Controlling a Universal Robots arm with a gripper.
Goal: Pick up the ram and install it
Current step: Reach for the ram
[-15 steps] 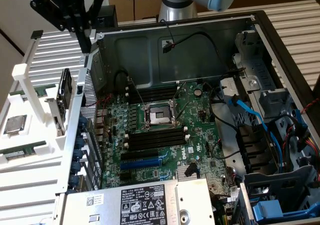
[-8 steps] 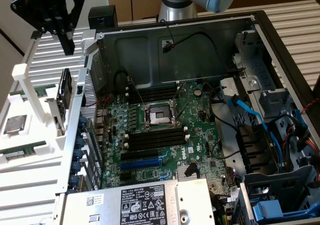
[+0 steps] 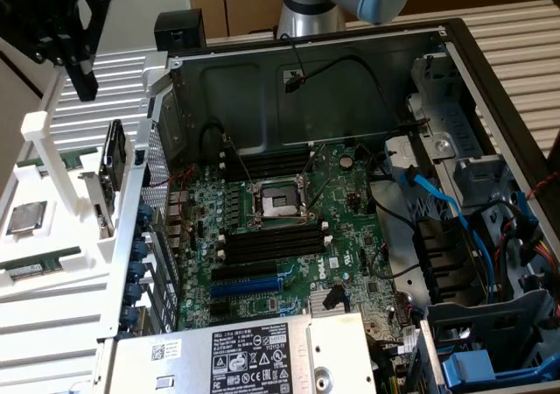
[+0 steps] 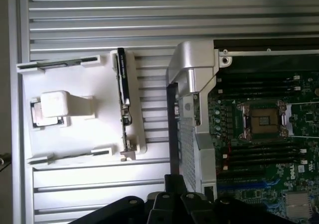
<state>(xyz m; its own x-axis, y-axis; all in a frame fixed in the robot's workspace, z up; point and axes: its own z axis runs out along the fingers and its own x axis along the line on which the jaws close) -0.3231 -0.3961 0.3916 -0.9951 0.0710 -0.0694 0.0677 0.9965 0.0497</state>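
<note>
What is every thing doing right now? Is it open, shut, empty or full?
gripper: shut, holding nothing, up above the white holder
ram: resting in the white holder, not picked up
processor chip: sitting in the white holder
computer case: open, side off
processor socket: looks empty
memory slots: look empty

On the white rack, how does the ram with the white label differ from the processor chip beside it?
The ram is long, narrow and green with a white label; the processor chip is square with a silver top. The ram is held at its ends by white brackets and looks set on edge, while the processor chip lies flat. Both sit on the white rack, outside the computer case.
</note>
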